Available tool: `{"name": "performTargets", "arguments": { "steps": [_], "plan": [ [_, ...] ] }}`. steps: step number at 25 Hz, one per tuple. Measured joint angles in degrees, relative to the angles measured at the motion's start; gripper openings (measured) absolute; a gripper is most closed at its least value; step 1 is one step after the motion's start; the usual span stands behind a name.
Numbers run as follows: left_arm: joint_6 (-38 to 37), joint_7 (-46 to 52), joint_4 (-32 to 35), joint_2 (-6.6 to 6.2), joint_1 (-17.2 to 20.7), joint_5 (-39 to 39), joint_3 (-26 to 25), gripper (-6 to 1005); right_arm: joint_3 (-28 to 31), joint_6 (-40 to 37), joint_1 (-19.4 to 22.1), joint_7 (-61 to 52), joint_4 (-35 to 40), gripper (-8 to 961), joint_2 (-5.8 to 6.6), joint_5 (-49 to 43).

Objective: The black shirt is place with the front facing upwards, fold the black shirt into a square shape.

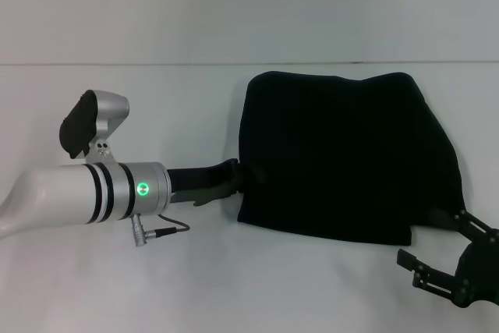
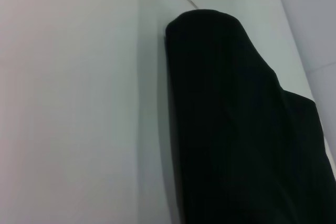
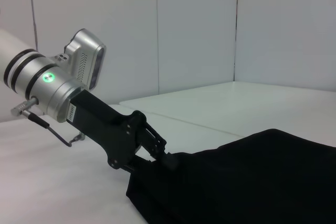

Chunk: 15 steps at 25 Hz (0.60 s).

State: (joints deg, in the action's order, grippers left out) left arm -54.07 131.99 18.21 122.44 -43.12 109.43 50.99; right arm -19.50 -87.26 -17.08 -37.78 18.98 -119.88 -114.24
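Two grippers sit low at the black shirt (image 1: 343,157), which lies folded into a rough block on the white table (image 1: 195,271), right of centre, no print showing. My left gripper (image 1: 236,179) is closing at the shirt's left edge, fingers (image 3: 157,153) still partly open. My right gripper (image 1: 440,251) rests by the near right corner, fingers spread and released, gripping nothing.

Head looks down; wrists view black shirt (image 1: 343,157) close, sidelong.
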Motion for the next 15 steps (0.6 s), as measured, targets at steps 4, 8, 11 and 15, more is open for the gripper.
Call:
{"name": "performTargets", "arguments": {
  "steps": [4,8,11,15],
  "plan": [
    [0.11,-0.15,0.03,-0.03,0.03,0.15,0.03,417,-0.01,-0.02,0.04,-0.01,0.0,912,0.0,0.06],
    [-0.43,-1.93,0.07,0.0,0.2,-0.11,-0.16,326,0.04,-0.02,0.04,-0.02,0.0,912,0.0,0.09],
    [-1.29,-2.91,0.07,0.03,0.69,-1.05,-0.7,192,0.06,0.02,-0.02,-0.01,0.0,912,0.0,0.17],
    [-5.39,-7.16,-0.11,-0.13,2.46,-4.11,-3.62,57,0.15,0.31,-0.28,0.06,0.0,912,0.0,0.2]
  ]
}}
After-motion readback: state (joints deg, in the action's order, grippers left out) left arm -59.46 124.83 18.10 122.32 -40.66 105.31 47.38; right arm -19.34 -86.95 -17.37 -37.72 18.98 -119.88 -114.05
